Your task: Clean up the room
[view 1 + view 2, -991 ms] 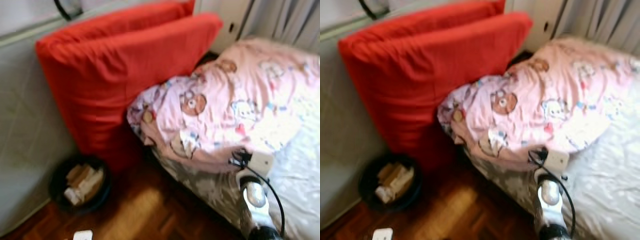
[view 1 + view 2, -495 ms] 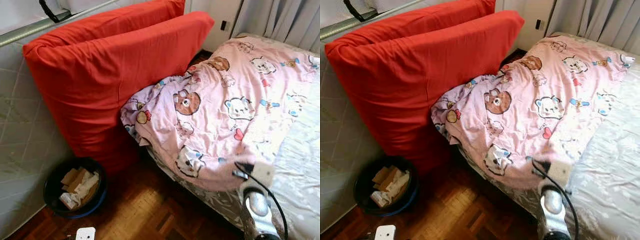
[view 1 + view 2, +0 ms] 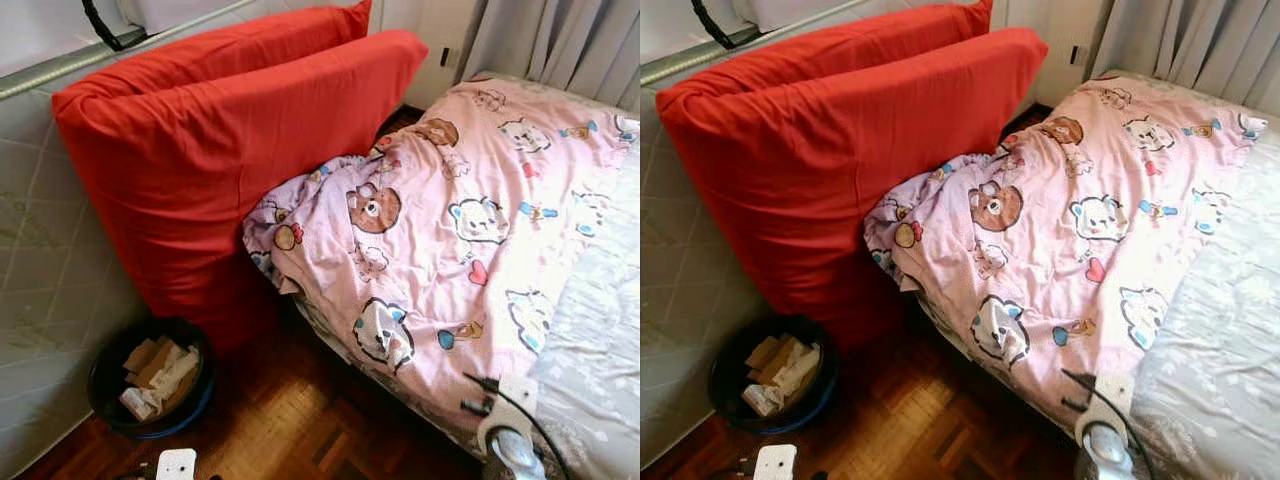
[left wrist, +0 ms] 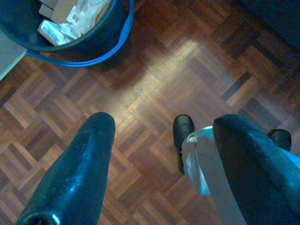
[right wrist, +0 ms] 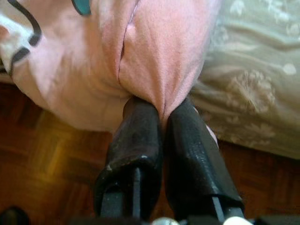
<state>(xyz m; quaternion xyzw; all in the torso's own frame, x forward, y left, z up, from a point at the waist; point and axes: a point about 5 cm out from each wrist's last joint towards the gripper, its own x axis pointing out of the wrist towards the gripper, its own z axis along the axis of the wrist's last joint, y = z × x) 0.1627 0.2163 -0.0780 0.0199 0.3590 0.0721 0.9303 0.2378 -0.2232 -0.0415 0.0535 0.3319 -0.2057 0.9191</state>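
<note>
cushions [image 3: 230, 150] left of bed [image 3: 600, 340] | blanket [image 3: 450, 240] on bed | bin [image 3: 150, 375] before cushions

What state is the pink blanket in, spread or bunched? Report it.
Partly spread: the pink blanket lies rumpled across the bed, its edge pinched in the right gripper.

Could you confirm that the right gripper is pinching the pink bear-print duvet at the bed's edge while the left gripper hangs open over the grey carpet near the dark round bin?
Not quite: the floor is brown wooden parquet, not grey carpet, as the left wrist view shows. The rest holds: the right gripper is shut on the pink bear-print duvet at the bed's edge, and the left gripper hangs open near the dark round bin.
</note>
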